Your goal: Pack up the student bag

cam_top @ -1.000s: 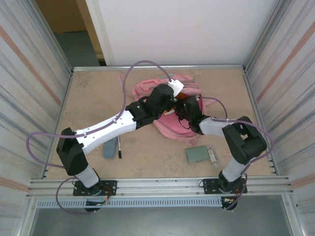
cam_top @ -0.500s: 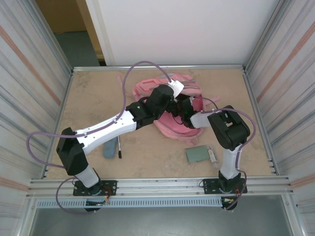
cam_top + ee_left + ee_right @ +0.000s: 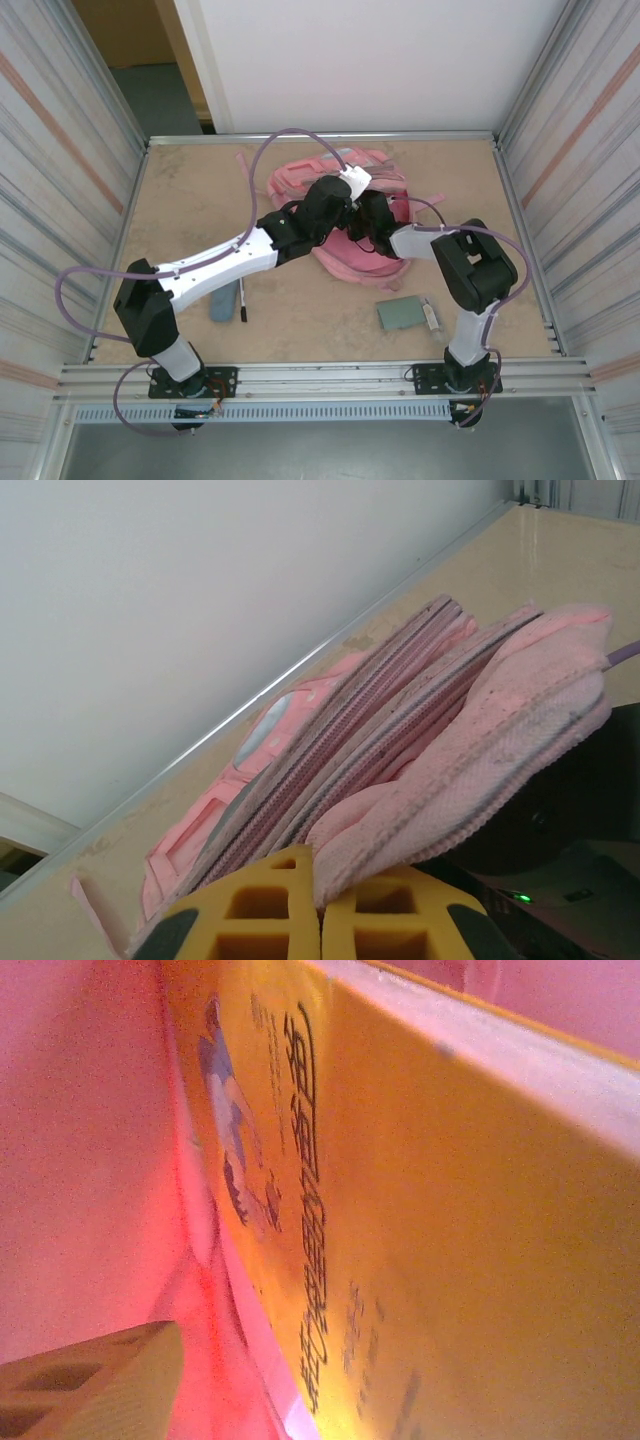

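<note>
My left gripper (image 3: 320,920) is pinched together on a fabric edge of the student bag (image 3: 352,268), which lies toward the back middle of the table (image 3: 200,200). My right gripper (image 3: 370,220) sits inside the bag's pink opening beside a yellow book (image 3: 430,1220). Its jaws are apart.

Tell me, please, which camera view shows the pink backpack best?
The top view: there the backpack shows in outline, though the arms cover its middle. The left wrist view shows its zipped edges close up; the right wrist view, pink lining beside a yellow book.
</note>
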Robot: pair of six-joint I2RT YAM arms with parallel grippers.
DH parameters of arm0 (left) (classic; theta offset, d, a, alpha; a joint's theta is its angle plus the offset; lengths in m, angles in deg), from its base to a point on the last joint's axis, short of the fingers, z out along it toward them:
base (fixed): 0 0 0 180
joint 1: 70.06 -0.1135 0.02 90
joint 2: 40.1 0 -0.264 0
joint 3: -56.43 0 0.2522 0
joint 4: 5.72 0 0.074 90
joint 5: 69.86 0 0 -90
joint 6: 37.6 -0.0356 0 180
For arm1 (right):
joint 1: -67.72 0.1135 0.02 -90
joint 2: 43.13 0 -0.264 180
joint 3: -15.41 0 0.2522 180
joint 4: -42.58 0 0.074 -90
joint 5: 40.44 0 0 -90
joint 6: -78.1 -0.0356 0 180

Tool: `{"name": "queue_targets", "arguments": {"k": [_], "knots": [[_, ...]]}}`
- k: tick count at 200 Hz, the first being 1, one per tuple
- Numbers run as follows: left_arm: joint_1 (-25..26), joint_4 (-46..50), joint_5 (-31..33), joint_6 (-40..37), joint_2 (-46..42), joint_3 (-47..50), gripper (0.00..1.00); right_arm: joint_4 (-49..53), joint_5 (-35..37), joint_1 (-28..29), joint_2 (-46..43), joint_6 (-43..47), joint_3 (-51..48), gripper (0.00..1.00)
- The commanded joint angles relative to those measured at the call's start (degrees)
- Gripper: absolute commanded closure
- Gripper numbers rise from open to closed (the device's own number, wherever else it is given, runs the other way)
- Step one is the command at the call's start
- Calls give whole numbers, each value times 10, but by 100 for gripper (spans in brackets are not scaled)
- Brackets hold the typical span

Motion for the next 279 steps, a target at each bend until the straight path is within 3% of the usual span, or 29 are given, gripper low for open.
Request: {"name": "queue_targets", "arguments": {"k": [1, 48, 101, 124, 152, 201, 205, 210, 214, 229, 255, 271, 279], "knots": [[-13, -60, 28, -13, -19, 4, 100, 93, -34, -13, -42, 47, 0, 26], [-24, -69, 28, -18, -30, 38, 100, 167, -28, -26, -163, 135, -64, 25], [-38, -42, -6, 43, -47, 97, 98, 295, 23, -39, -353, 267, -131, 24], [-36, 5, -92, 66, -69, 113, 95, 334, 38, -47, -422, 326, -148, 22], [-32, 18, -195, 89, -123, 175, 82, 385, 11, -72, -458, 405, -140, 20], [-38, 114, -278, 149, -250, 247, 69, 415, 3, -104, -508, 512, -124, 20], [-41, 123, -288, 150, -260, 250, 54, 412, -2, -104, -506, 522, -119, 20], [-46, 130, -295, 156, -270, 254, 39, 406, -9, -102, -503, 533, -114, 20], [-51, 135, -299, 161, -277, 257, 34, 401, -14, -101, -498, 540, -110, 20], [-82, 132, -311, 182, -295, 272, 32, 385, -40, -93, -466, 559, -93, 21], [-188, 110, -330, 251, -271, 287, 31, 378, -57, -66, -405, 575, -58, 21], [-232, 185, -272, 318, -206, 238, 25, 373, -69, -55, -373, 578, -46, 20], [-256, 223, -276, 320, -166, 203, 22, 374, -75, -53, -360, 582, -40, 20]]}}
